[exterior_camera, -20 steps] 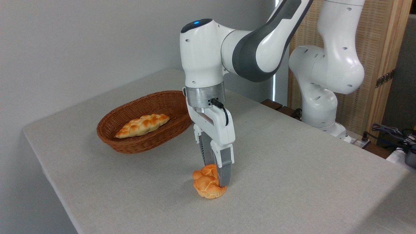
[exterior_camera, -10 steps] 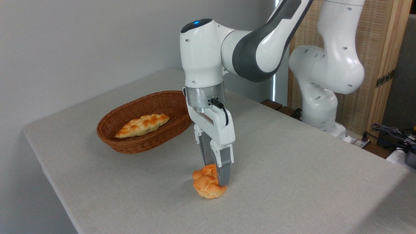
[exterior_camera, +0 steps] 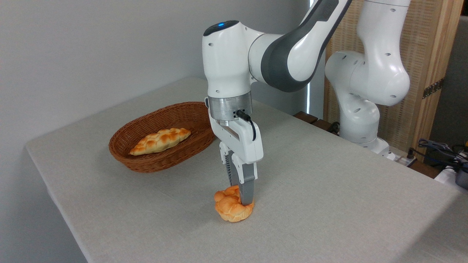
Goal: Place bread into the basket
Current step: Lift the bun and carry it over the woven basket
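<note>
The bread [exterior_camera: 231,210], a small knotted orange-golden bun, rests on the table. My gripper [exterior_camera: 241,197] comes straight down onto it, and its grey fingers [exterior_camera: 248,190] are pressed in on the bun's right part, shut on it. The far finger is partly hidden behind the near one. The basket [exterior_camera: 146,165], oval reddish-brown wicker, stands to the back left, well apart from the bun.
A long braided golden loaf [exterior_camera: 161,140] lies inside the basket. The arm's white base [exterior_camera: 360,120] rises at the back right, with cables [exterior_camera: 440,149] at the far right. The table's left edge [exterior_camera: 51,193] falls away close by.
The fingers have drawn together on the bun, which now sits slightly further left and looks squeezed. The arm has hardly shifted.
</note>
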Controlling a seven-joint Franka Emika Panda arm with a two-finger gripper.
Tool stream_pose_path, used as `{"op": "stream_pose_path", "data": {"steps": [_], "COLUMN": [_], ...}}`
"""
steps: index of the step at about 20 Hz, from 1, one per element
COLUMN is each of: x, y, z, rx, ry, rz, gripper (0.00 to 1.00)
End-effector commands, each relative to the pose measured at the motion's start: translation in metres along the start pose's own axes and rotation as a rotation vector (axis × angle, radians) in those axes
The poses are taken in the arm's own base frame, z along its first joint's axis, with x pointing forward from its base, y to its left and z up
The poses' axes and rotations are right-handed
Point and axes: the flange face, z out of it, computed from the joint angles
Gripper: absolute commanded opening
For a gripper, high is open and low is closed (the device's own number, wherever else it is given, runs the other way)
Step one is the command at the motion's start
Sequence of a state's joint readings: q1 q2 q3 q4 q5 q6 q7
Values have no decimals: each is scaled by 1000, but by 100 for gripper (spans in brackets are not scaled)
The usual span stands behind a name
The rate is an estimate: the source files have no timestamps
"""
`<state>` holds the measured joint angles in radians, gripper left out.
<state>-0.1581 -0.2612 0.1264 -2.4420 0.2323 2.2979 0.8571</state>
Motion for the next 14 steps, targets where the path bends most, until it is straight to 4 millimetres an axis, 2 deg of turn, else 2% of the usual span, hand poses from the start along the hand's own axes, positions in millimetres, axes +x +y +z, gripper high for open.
{"op": "stream_pose_path", "data": {"steps": [1, 3, 7, 10, 12, 14], "x": [-1, 1, 12, 39, 65, 93], "y": [-3, -6, -9, 8, 32, 58], "z": [-10, -23, -78, -110, -129, -138], "rx": [-12, -4, -39, -105, -131, -127], "ry": [91, 122, 212, 172, 140, 121], "rz": [-68, -91, -145, -104, -115, -136], "gripper": [44, 44, 46, 47, 47, 47]}}
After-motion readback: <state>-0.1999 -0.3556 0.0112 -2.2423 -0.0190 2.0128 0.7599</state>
